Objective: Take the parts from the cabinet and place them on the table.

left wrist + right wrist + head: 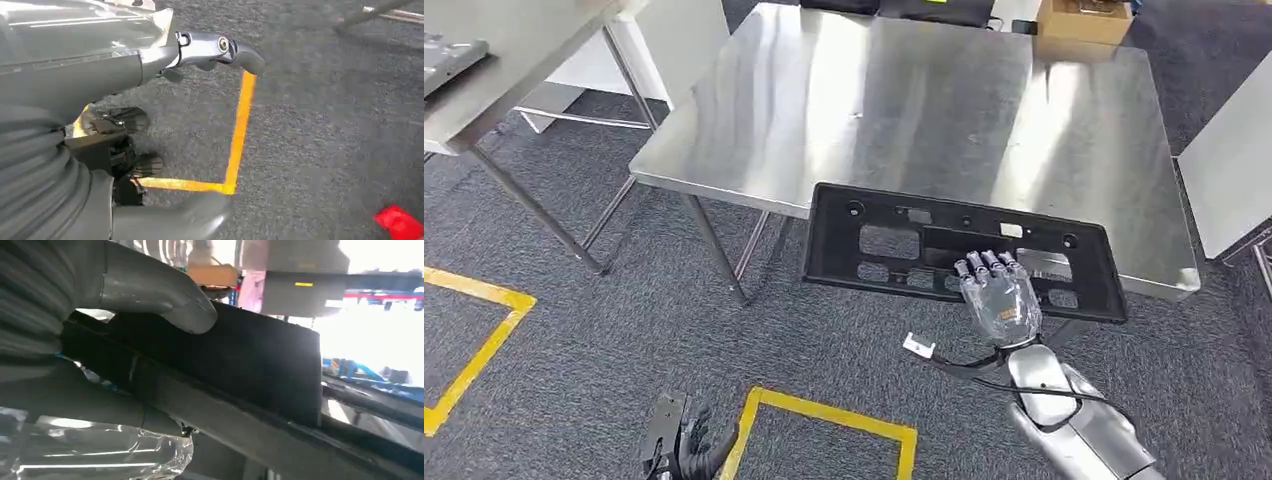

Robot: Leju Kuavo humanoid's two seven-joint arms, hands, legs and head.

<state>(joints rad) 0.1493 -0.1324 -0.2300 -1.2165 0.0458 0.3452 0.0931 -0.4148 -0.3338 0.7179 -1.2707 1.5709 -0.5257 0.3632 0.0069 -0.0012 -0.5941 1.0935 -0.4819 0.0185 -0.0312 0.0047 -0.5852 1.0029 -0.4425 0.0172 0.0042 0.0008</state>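
The fingers [986,266] of the right hand [999,297] are closed over the near long edge of a flat black rectangular plastic panel with cut-outs [894,240], which is gripped between them and the thick grey thumb [165,295]. The panel is held level over the near edge of the shiny steel bench [924,110], partly overhanging the grey carpet [574,340]. The left hand [686,445] is seen low beside yellow floor tape [824,410], fingers loosely apart, nothing held.
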